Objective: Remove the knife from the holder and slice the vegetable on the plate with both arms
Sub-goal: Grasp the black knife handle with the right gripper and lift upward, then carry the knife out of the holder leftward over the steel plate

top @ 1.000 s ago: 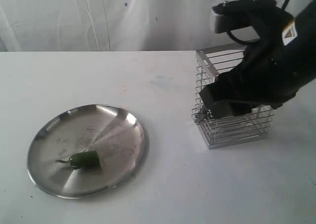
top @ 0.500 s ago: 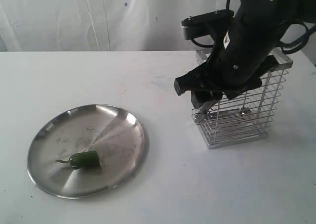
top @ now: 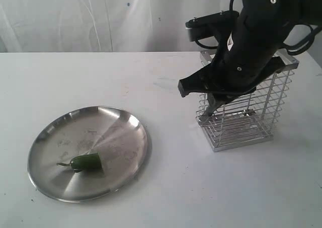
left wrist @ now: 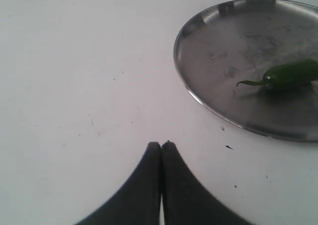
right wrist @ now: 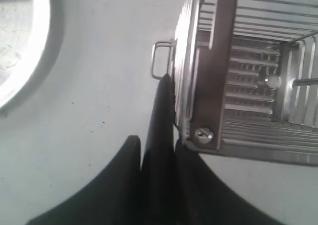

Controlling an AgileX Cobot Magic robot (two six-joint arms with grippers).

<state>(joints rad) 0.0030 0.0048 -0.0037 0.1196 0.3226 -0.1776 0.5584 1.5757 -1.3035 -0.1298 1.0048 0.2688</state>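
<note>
The right gripper (right wrist: 155,141) pinches the knife (right wrist: 163,101) beside the wire holder (top: 241,122); chili (top: 86,161) and plate (top: 121,127) lie at its eight o'clock. The left gripper (left wrist: 161,146) is pressed together above the white table (top: 176,198), curtain (top: 75,16) behind.

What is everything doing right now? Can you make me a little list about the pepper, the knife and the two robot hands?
Plate: wide round shiny steel plate, on the white table
Pepper: small glossy green chili pepper with a curved stem, lying on the plate, nothing touching it
Holder: tall chrome wire basket, standing upright
Knife: slim dark knife, up against the basket's side
Right gripper: jaws either side of the knife; firm grip unclear
Left gripper: shut, empty, over the table beside the plate
</note>
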